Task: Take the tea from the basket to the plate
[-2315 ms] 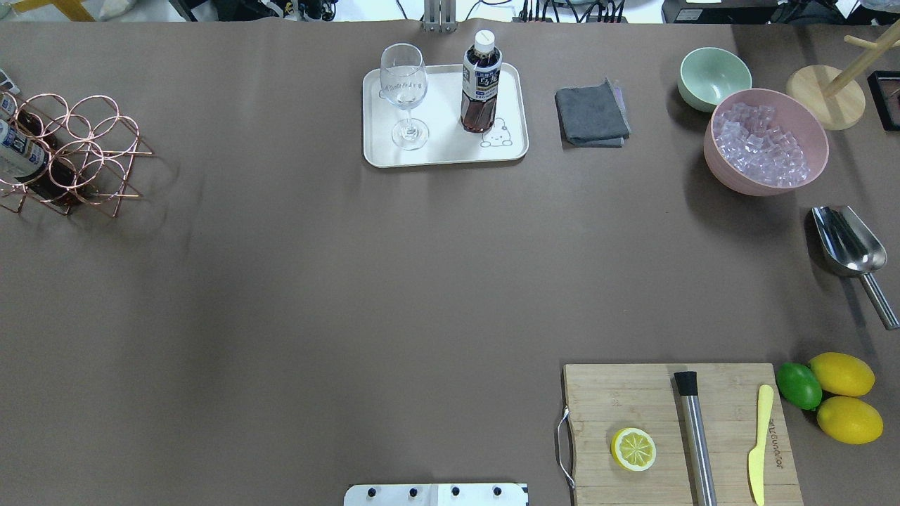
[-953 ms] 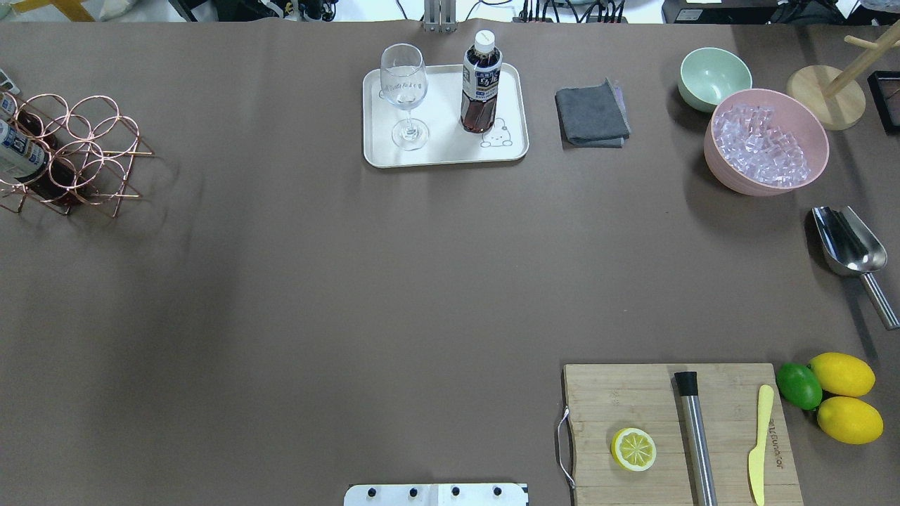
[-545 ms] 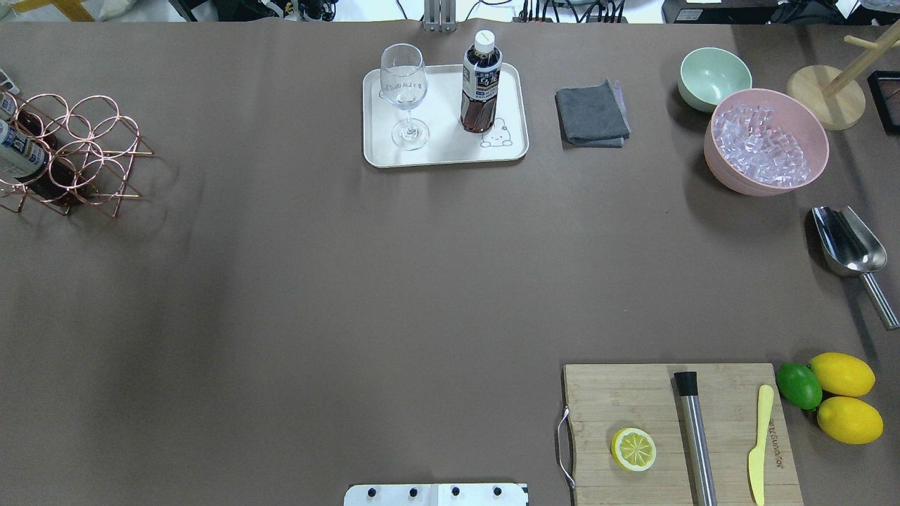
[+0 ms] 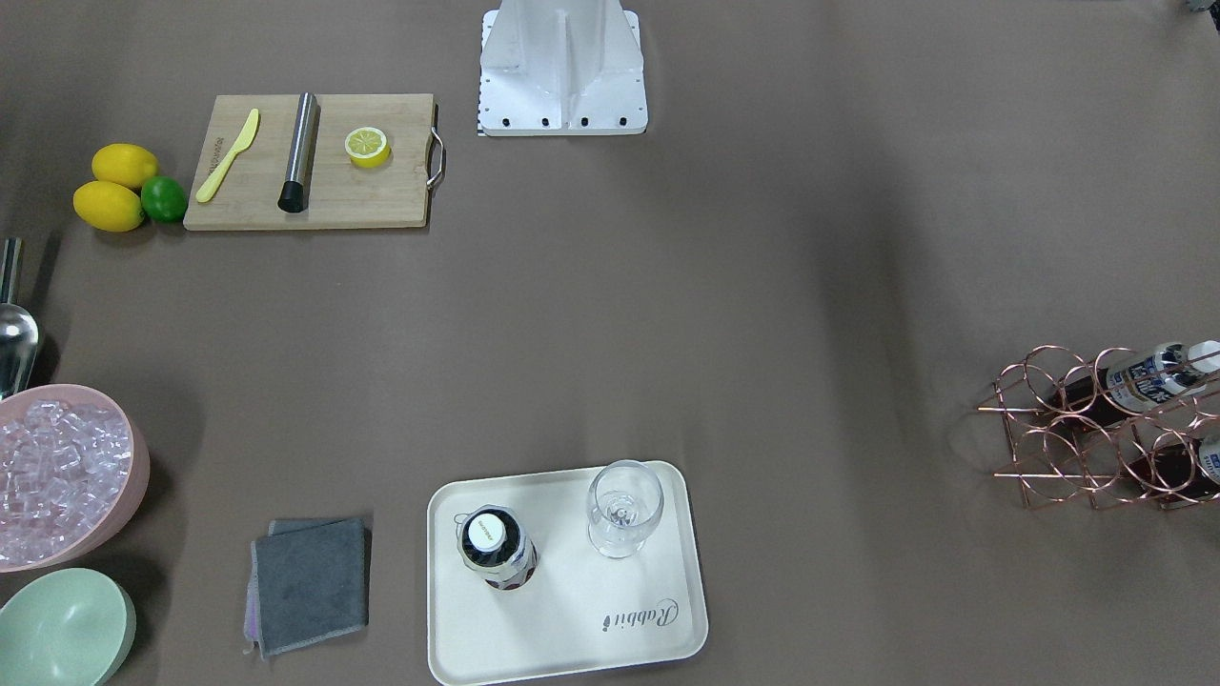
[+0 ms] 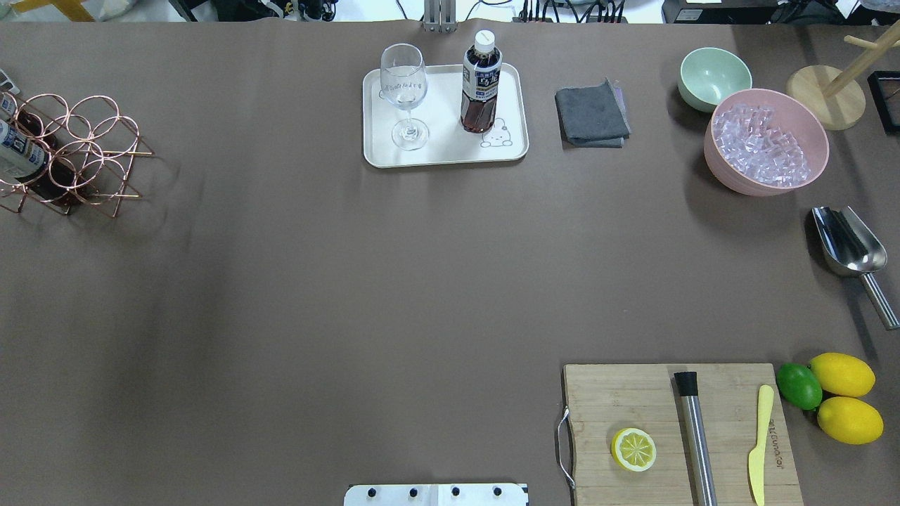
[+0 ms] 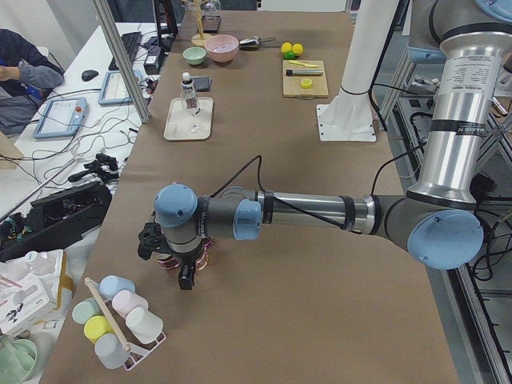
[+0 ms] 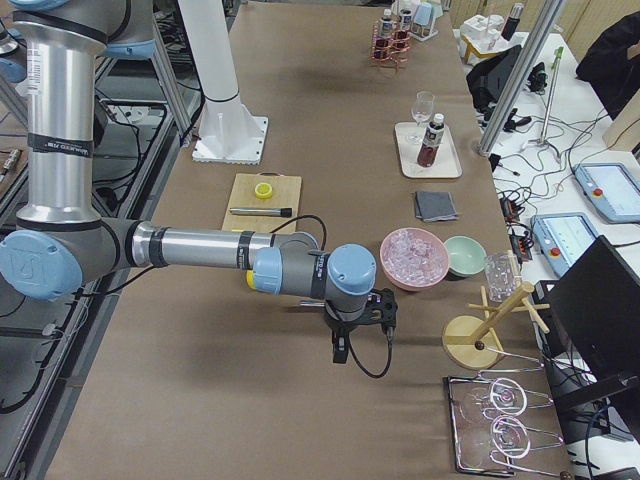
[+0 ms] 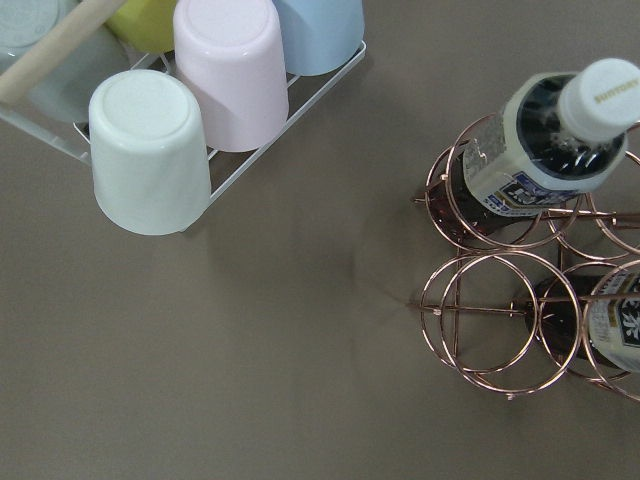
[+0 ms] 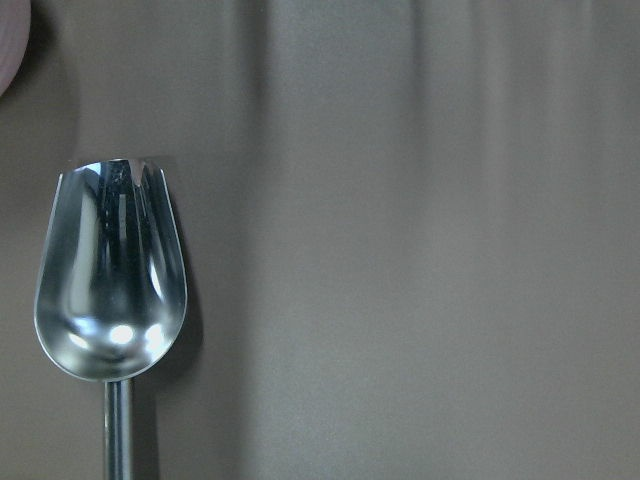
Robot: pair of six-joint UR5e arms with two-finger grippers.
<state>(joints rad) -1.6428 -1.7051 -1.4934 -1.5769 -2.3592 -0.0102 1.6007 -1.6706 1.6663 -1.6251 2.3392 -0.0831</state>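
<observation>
The script "Rabbit" reads clearly on the cream plate (image 4: 572, 629), where one tea bottle (image 5: 481, 84) stands upright beside one stemmed glass (image 5: 404, 95); the print on its white-and-blue label is too small to read. The left gripper (image 6: 186, 278) hangs above the basket (image 5: 91, 151) and the right gripper (image 7: 341, 352) above one steel scoop (image 9: 110, 270), but whether either is spread or pressed together cannot be told. Three bottles in all, with the other two bottles (image 8: 540, 150) lying in the basket's cells

tbl (image 5: 351, 281) brown | on it: plate (image 5: 450, 159), basket (image 5: 70, 154), cloth (image 5: 592, 114), pink bowl (image 5: 731, 179), grn bowl (image 5: 714, 74), scoop (image 5: 847, 242), board (image 5: 612, 393)
</observation>
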